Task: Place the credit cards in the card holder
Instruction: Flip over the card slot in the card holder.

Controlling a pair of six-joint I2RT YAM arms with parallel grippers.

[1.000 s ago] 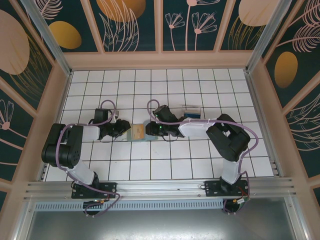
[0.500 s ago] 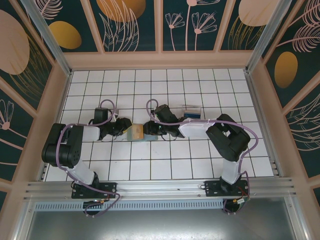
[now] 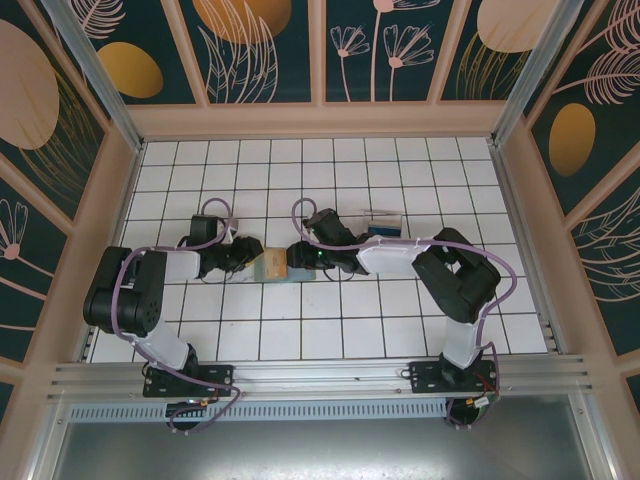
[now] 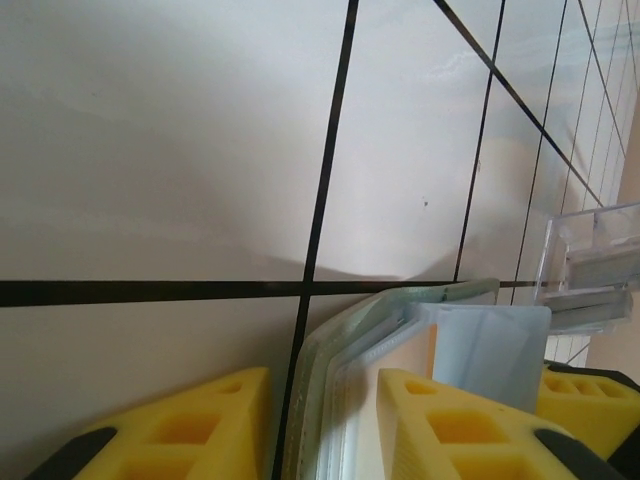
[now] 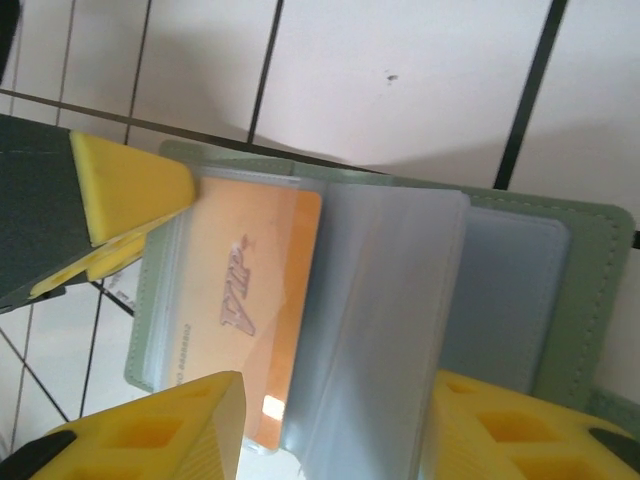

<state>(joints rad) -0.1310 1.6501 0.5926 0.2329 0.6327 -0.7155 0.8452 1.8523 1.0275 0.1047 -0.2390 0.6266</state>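
The sage-green card holder (image 3: pixel 273 264) lies open mid-table between both grippers. My left gripper (image 3: pixel 249 258) is part open around its left flap (image 4: pixel 330 370), one yellow finger (image 5: pixel 130 190) on the tan inside and the other outside the cover. That flap holds an orange card (image 5: pixel 250 300) marked VIP. Over the right half (image 5: pixel 590 300), my right gripper (image 5: pixel 338 385) stands open astride a raised clear sleeve (image 5: pixel 390 330). Blue credit cards (image 3: pixel 384 231) sit in a clear tray (image 3: pixel 383 217) behind the right arm.
The clear tray (image 4: pixel 600 255) stands just beyond the holder in the left wrist view. White tiled floor stretches on all sides, with free room in front and at the back. Wooden walls fence the table.
My right gripper's jaws have widened around the clear sleeve, but it has hardly moved. The left gripper stays around the flap.
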